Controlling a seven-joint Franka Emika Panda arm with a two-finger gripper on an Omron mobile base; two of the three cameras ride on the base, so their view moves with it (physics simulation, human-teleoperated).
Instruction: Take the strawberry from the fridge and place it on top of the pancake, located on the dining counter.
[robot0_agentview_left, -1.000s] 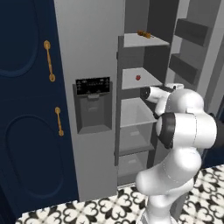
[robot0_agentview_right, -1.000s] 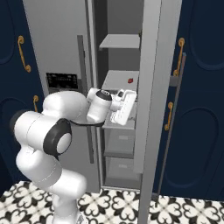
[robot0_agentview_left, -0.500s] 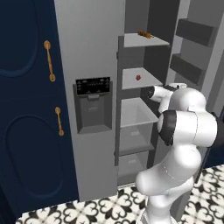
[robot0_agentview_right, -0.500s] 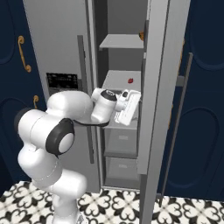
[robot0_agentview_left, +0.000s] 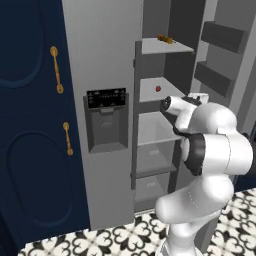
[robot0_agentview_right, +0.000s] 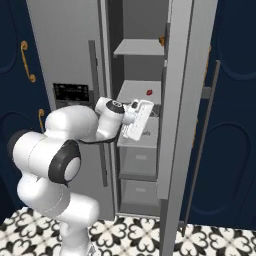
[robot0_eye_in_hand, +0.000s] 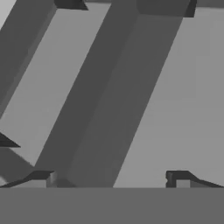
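The fridge (robot0_agentview_left: 100, 60) stands with its right side open, showing grey shelves. The strawberry (robot0_agentview_left: 158, 88), a tiny red fruit, lies on the second shelf from the top, and it shows again as the strawberry (robot0_agentview_right: 148, 92) in the right base view. My gripper (robot0_agentview_right: 141, 120) hovers at the shelf front, a little below the fruit and apart from it. In the hand view my gripper (robot0_eye_in_hand: 109, 177) is open, its fingertips (robot0_eye_in_hand: 41, 177) wide apart with nothing between them, facing slanted grey shelves. The pancake and dining counter are out of view.
A brown skewer-like food (robot0_agentview_left: 165, 38) lies on the top shelf. The open fridge door (robot0_agentview_right: 180, 125) with its bins (robot0_agentview_left: 220, 37) stands close on my right. Navy cabinets with gold handles (robot0_agentview_left: 56, 69) flank the fridge. The floor is patterned tile (robot0_agentview_right: 140, 235).
The fridge's right door has swung wider open. My hand has shifted only slightly in front of the shelves and stays open.
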